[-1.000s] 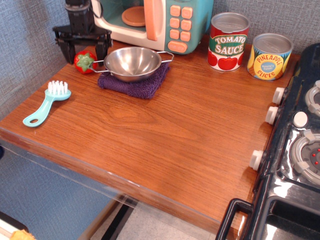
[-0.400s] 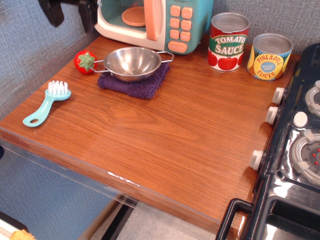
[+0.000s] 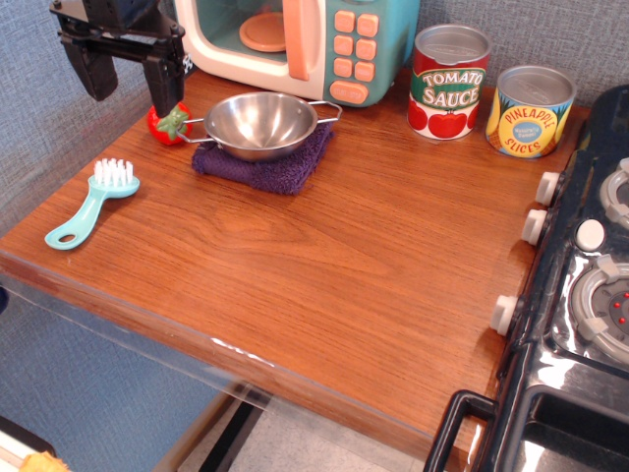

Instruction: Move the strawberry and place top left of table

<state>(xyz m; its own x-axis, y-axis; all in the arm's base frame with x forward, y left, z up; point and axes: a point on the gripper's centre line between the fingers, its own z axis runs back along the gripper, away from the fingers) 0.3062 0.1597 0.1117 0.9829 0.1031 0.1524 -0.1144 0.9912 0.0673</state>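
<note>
fingers (image 3: 164, 84) of the gripper (image 3: 130, 81) hang spread apart, pinching nothing, above the strawberry (image 3: 168, 124). strawberry sits on the table (image 3: 373, 265) just left of the bowl (image 3: 260, 123), near the top left corner. placing looks done; next, likely just pulling clear.

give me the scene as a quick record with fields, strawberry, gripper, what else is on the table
strawberry: on the table at its far left corner, left of the steel bowl
gripper: jaws open, above the strawberry, one finger overlapping it in view; not gripping
bowl: on a purple cloth
brush: teal dish brush near left edge
cans: tomato sauce can, pineapple slices can at back right
other: toy microwave at back, toy stove at right
</note>
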